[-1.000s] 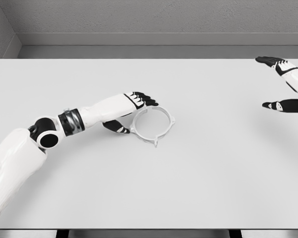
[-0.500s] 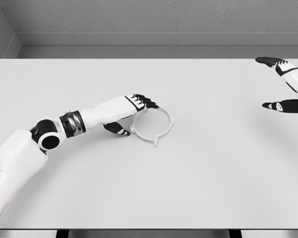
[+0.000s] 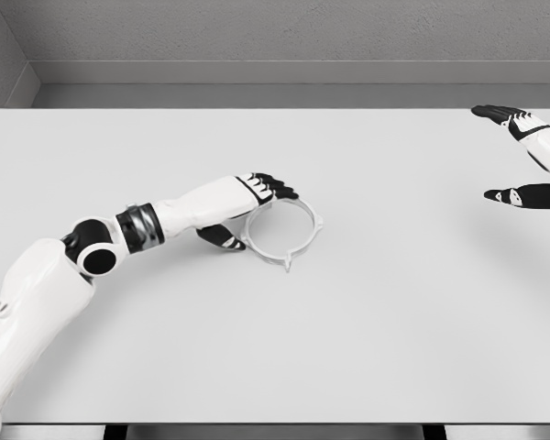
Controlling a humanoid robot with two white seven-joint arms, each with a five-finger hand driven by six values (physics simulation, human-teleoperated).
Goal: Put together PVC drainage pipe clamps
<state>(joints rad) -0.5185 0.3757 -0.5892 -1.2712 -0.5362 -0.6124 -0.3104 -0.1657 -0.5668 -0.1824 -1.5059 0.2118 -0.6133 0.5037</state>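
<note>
Clamp ring [image 3: 282,234] lies flat on the table [image 3: 394,302], about the middle, just right of the left hand [image 3: 252,209]. That hand's fingers reach over the ring's far-left rim, thumb below; whether it grips is unclear. Right hand [image 3: 522,156], spread and empty, hangs by the table's far-right corner, well apart.

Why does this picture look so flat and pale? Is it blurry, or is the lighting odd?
Head view: sharp, no blur or glare; it is a simulator render with soft, even light. The white clamp ring barely stands out from the white table, and shadows under the left hand are faint.
</note>
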